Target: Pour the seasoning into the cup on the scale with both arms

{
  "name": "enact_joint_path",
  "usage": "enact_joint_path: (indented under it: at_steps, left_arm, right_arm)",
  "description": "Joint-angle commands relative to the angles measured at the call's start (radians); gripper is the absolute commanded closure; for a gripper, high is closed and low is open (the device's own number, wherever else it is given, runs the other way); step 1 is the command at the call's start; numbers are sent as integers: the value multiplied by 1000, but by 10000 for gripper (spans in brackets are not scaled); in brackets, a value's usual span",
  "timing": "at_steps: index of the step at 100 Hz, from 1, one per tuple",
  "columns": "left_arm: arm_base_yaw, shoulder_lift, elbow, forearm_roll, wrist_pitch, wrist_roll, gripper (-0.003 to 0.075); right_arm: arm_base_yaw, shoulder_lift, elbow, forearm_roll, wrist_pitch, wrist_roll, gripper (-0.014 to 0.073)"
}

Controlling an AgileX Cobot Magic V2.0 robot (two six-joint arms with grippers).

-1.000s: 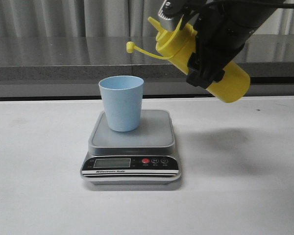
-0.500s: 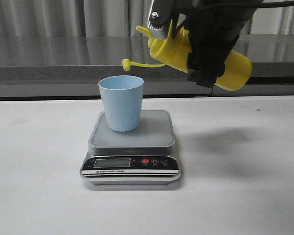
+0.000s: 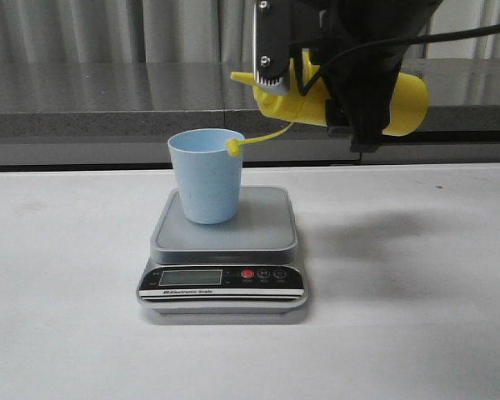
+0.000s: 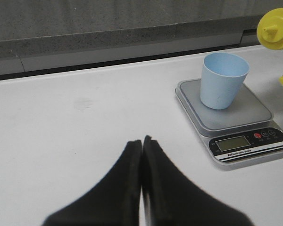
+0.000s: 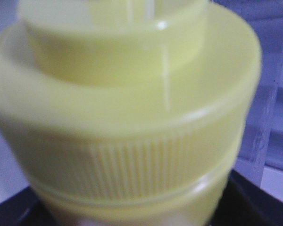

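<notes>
The seasoning bottle point(image 3: 350, 100) is held clamped in the right gripper point(image 3: 362, 92), tipped nearly level, its nozzle above and just right of the cup point(image 3: 206, 175) on the scale point(image 3: 225, 250). No pouring can be seen yet. The left gripper point(image 4: 141, 141) is closed on nothing, well apart from the scale.

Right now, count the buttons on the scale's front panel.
3, in a row right of the LCD on the scale: a red button, then two dark ones. None looks hidden.
</notes>
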Motion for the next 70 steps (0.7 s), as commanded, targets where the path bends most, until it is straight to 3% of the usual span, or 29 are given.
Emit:
enact_joint_path:
  at_steps: [1, 38, 70]
  left_arm:
    - [1, 8, -25, -11, -74, -10, 741]
    - [1, 8, -25, -11, -74, -10, 741]
    - [1, 8, -25, -11, -74, -10, 741]
  right_arm:
    - [7, -23, -40, -60, 4, -9, 655]
    - [17, 47, -112, -128, 107, -9, 655]
    - [26, 53, -112, -278, 144, -9, 655]
